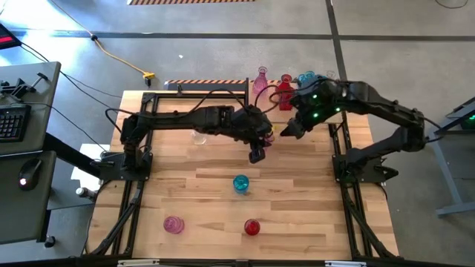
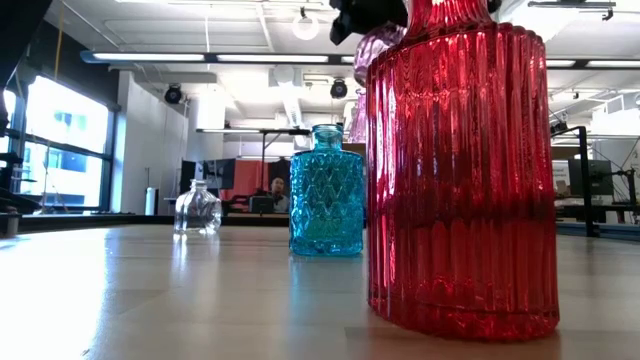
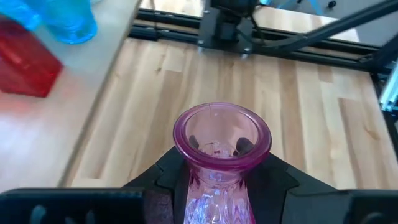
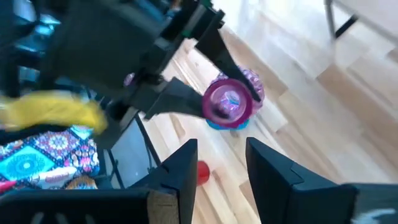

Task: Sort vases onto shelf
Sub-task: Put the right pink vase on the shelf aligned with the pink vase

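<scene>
Judged from how things lie, the sorting is partly done. Four vases stand loose on the surface, one is in the air, and a few are on the shelf.

On the left, near the front edge of the surface, stands a round pink vase (image 1: 174,224), untouched. Farther back, under the left arm, is a small clear vase (image 1: 198,137). Near the middle is a blue vase (image 1: 240,183), and a low red vase (image 1: 252,227) stands close to the front edge. None of these four is on the shelf, so each has yet to be carried over.

The left gripper (image 1: 257,153) is over the middle of the surface. Its fingers (image 3: 177,174) are closed around the neck of the held pink vase (image 3: 222,134), which is upright and lifted clear. The shelf (image 3: 74,106) lies just beside it, so this looks like the carry, with the set-down yet to come.

At the back, the shelf row reads tall pink vase (image 1: 261,80), then red shelf vase (image 1: 286,93), then blue shelf vase (image 1: 306,78). Whether more stand behind the right arm I cannot tell.

The right gripper (image 4: 221,165) hovers just beside the left one with its fingers apart and nothing between them.
</scene>
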### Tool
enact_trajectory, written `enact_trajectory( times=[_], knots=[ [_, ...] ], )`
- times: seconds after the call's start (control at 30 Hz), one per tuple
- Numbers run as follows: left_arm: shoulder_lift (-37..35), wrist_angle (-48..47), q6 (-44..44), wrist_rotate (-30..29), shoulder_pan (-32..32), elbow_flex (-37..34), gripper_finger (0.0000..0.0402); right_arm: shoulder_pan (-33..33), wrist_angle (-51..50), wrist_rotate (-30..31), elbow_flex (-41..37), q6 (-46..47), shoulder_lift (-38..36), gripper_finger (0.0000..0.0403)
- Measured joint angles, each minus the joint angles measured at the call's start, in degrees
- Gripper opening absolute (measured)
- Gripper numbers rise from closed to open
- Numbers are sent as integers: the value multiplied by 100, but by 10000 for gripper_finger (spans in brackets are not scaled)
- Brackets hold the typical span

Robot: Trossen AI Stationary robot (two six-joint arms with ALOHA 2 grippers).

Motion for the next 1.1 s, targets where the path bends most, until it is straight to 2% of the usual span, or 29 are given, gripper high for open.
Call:
enact_trajectory(
  times=[0.43,0.93,1.1],
  knots=[
    [-10,225,1,0,678,0,110,-808,1,44,0,-641,-626,115],
    [-14,473,4,25,1434,0,111,-1346,3,46,0,-1560,-705,115],
    [-14,501,-133,466,1653,0,111,-1466,5,48,0,-1787,-705,115]
  ],
)
